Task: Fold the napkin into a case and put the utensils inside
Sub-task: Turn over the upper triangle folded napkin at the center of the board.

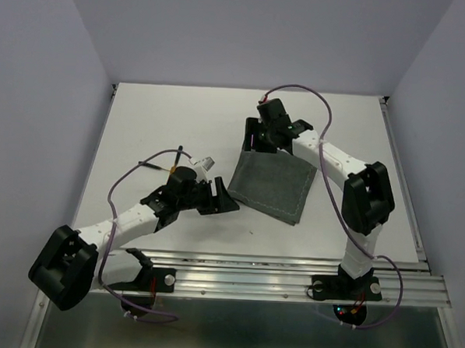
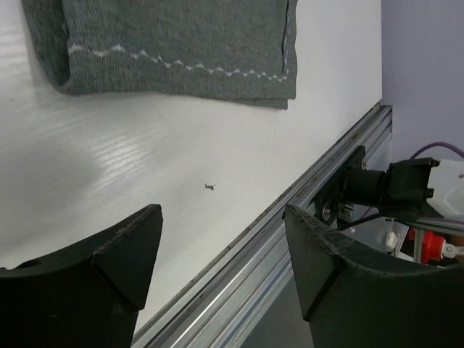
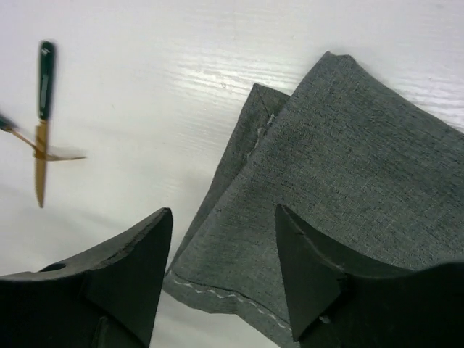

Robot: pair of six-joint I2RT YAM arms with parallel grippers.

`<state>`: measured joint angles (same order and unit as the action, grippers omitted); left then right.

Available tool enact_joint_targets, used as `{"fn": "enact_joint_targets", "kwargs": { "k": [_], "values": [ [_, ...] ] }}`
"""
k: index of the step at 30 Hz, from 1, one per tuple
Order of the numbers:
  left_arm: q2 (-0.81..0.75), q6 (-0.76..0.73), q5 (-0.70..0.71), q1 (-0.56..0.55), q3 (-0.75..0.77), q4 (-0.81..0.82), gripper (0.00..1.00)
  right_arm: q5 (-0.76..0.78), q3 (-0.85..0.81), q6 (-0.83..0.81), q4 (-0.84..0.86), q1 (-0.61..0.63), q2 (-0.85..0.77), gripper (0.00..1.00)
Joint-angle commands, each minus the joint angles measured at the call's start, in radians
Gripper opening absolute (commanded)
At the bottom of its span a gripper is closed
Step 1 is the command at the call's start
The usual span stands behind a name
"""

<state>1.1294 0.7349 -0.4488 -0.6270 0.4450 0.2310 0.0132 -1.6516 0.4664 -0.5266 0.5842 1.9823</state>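
**A:** How do the fingers of the left gripper (image 2: 223,239) stand?

**B:** Wide apart. There is nothing between the two black fingers, only the bare white table (image 2: 109,159) beneath.

**A:** And the right gripper (image 3: 223,217)?

**B:** Its fingers are spread as well. It hangs over the far left corner of the napkin (image 3: 348,167). I cannot tell whether a finger touches the cloth.

**A:** How does the napkin lie?

**B:** It lies flat in the middle of the table, folded over itself into a slanted four-sided shape. A lower layer peeks out along one edge, and a pale zigzag stitch runs along the hem. The left gripper sits near its left edge, not touching it.

**A:** The utensils (image 3: 42,123)?

**B:** They are on the table to the left of the napkin, well apart from it. One is a gold blade with a dark handle, and a second thin piece crosses it, too blurred to name.

**A:** And further out?

**B:** An aluminium rail (image 2: 246,250) runs along the table's near edge, and both arm bases are bolted to it.
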Motion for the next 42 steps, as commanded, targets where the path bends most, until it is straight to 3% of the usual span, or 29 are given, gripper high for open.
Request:
{"fn": "enact_joint_targets", "kwargs": {
  "k": [1, 5, 9, 10, 12, 14, 19, 26, 35, 42],
  "values": [
    [-0.03, -0.046, 0.041, 0.024, 0.096, -0.058, 0.76, 0.09, 0.126, 0.072, 0.069, -0.027, -0.17, 0.61],
    [0.087, -0.066, 0.061, 0.042, 0.202, -0.079, 0.63, 0.128, 0.307, 0.11, 0.073, -0.064, -0.321, 0.48],
    [0.219, -0.091, 0.061, 0.043, 0.336, -0.061, 0.37, 0.13, 0.499, 0.155, 0.07, -0.089, -0.49, 0.24],
    [0.242, -0.101, 0.065, 0.046, 0.359, -0.062, 0.31, 0.13, 0.531, 0.163, 0.068, -0.089, -0.51, 0.21],
    [0.325, -0.129, 0.073, 0.047, 0.423, -0.076, 0.08, 0.105, 0.62, 0.196, 0.07, -0.089, -0.557, 0.15],
    [0.401, -0.152, 0.076, 0.047, 0.468, -0.102, 0.0, 0.082, 0.673, 0.218, 0.071, -0.089, -0.583, 0.13],
    [0.478, -0.183, 0.099, 0.049, 0.503, -0.14, 0.0, 0.012, 0.814, 0.27, 0.114, -0.089, -0.645, 0.12],
    [0.503, -0.161, 0.075, 0.047, 0.376, -0.095, 0.0, -0.005, 0.941, 0.301, 0.146, -0.089, -0.666, 0.12],
    [0.514, -0.131, 0.075, -0.019, 0.281, -0.035, 0.0, -0.004, 1.016, 0.288, 0.116, -0.089, -0.689, 0.13],
    [0.486, -0.074, 0.084, -0.106, 0.201, 0.001, 0.0, 0.036, 1.018, 0.264, -0.002, -0.089, -0.763, 0.14]
  ]
}}
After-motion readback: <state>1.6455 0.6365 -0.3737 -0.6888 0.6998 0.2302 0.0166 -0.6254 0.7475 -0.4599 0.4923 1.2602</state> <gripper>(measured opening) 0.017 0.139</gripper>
